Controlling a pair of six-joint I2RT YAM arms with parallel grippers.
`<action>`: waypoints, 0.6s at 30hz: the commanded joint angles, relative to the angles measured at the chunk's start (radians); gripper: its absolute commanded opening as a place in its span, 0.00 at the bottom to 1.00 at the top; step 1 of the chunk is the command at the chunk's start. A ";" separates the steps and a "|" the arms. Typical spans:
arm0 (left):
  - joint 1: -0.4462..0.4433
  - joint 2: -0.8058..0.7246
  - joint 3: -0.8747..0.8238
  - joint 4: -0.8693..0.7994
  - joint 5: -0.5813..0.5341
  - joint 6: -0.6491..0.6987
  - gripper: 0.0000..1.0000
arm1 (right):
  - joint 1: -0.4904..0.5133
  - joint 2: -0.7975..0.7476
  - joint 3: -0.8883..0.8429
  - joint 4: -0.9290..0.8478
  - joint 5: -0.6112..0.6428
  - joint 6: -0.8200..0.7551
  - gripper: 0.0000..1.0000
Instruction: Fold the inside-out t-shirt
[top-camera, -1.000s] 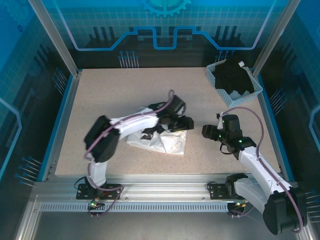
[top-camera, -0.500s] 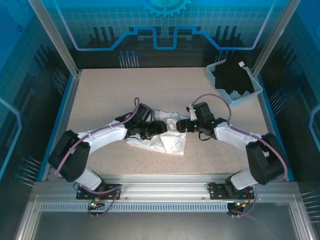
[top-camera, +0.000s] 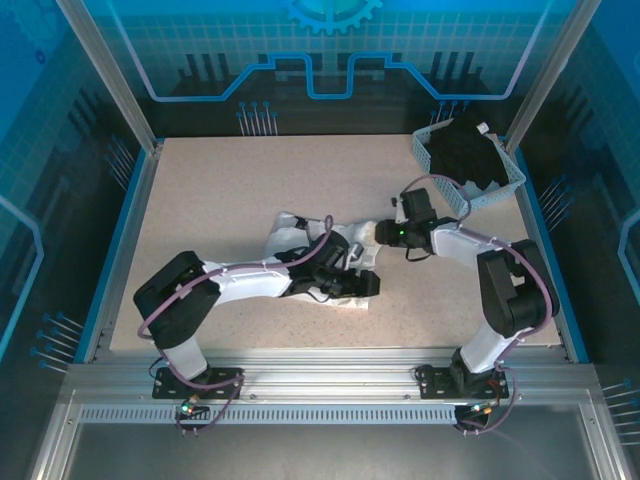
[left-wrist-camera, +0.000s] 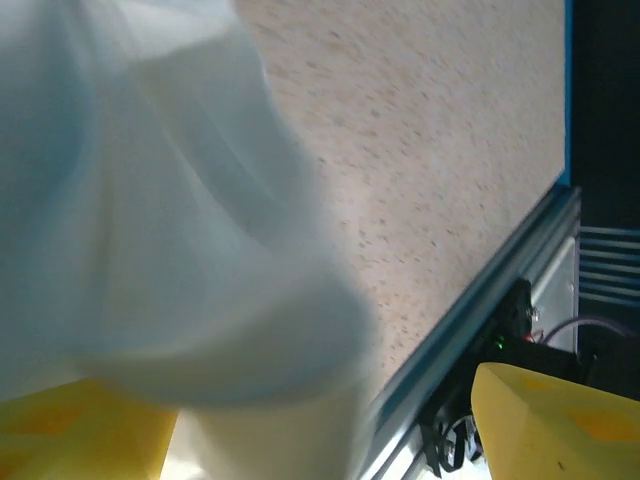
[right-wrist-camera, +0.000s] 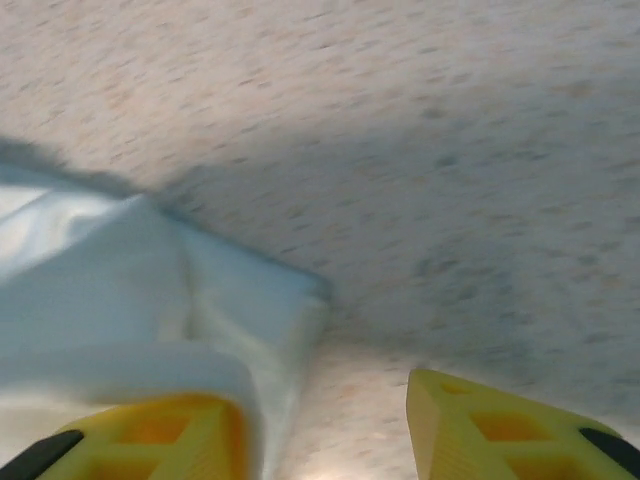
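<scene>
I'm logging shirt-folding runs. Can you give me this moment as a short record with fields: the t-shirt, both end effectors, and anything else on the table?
t-shirt: white, bunched in a heap at mid-table, not yet folded flat
left end effector: open, at the heap's near right edge, cloth draped over one finger
right end effector: closing, at the heap's far right edge, cloth over one finger
basket: far right corner, holds a black garment
table: speckled beige
</scene>
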 joint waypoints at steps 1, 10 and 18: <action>-0.018 0.009 0.058 0.062 0.075 0.063 0.78 | -0.069 0.001 -0.005 -0.024 -0.065 0.040 0.44; 0.096 -0.235 -0.016 -0.109 -0.083 0.199 0.79 | -0.081 -0.223 -0.126 -0.065 -0.136 0.002 0.64; 0.526 -0.292 -0.082 -0.305 -0.129 0.168 0.80 | 0.174 -0.311 -0.219 -0.054 -0.147 0.092 0.67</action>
